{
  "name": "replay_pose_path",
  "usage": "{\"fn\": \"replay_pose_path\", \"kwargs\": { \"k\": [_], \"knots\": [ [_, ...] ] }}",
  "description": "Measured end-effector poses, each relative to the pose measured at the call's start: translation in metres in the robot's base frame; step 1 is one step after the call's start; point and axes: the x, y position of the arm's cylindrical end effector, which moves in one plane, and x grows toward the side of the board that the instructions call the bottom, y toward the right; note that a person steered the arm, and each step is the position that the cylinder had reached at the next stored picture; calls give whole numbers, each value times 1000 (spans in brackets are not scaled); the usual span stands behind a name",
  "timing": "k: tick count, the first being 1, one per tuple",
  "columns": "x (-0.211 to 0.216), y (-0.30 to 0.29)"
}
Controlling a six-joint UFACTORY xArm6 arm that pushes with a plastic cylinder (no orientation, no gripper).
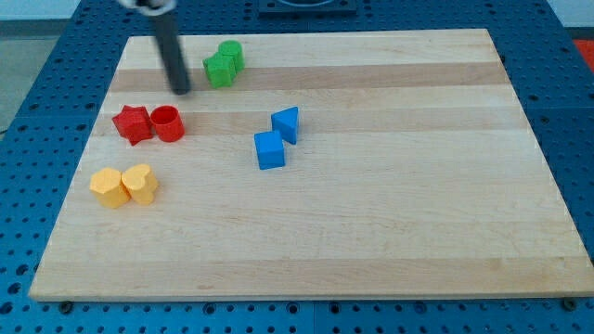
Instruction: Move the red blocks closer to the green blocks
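Observation:
A red star block (132, 123) and a red cylinder (168, 123) sit touching at the view's left. Two green blocks lie at the view's top: a green star-like block (219, 70) and a green cylinder (232, 54) just behind it, touching. My tip (180, 91) rests on the board between the two pairs, just above the red cylinder and to the left of the green blocks, touching neither.
A blue cube (270, 150) and a blue triangular block (287, 123) sit near the middle. Two yellow blocks (123, 186) lie at the lower left. The wooden board (371, 232) lies on a blue perforated table.

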Motion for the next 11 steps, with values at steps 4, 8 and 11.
{"fn": "replay_pose_path", "kwargs": {
  "k": [4, 8, 11],
  "knots": [
    [100, 24],
    [28, 108],
    [-2, 82]
  ]
}}
